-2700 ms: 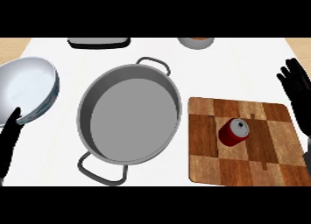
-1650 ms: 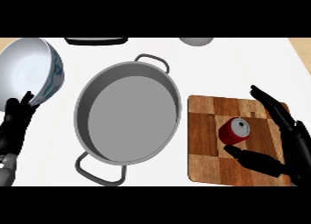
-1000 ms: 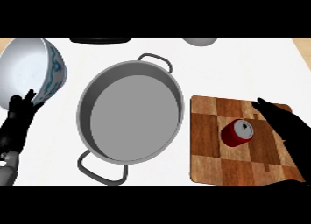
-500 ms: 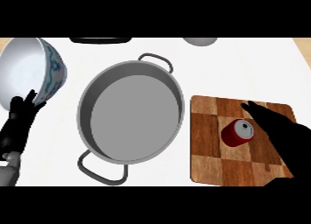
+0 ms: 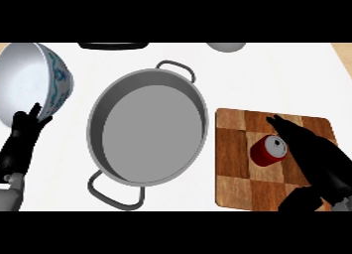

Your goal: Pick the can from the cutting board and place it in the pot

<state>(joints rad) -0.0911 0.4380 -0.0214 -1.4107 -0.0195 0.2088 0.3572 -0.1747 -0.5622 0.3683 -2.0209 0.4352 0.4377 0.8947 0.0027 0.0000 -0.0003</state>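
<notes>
A red can (image 5: 268, 151) with a silver top stands upright on the wooden cutting board (image 5: 238, 168) at the lower right. My right hand (image 5: 319, 159) hovers over the board just right of the can, fingers stretched toward its top; whether it touches the can I cannot tell, and nothing is held. The grey two-handled pot (image 5: 147, 131) stands left of the board, with nothing inside. My left hand (image 5: 19, 145) rests open at the left edge, fingers up.
A white bowl with a blue pattern (image 5: 33, 84) stands tilted at the upper left, right above my left hand. A dark object (image 5: 114, 45) and a grey round object (image 5: 225, 46) sit at the counter's far edge.
My right hand came in from the right edge over the cutting board and now reaches beside the can. The can has stayed on the board. The left hand has moved further into view.
</notes>
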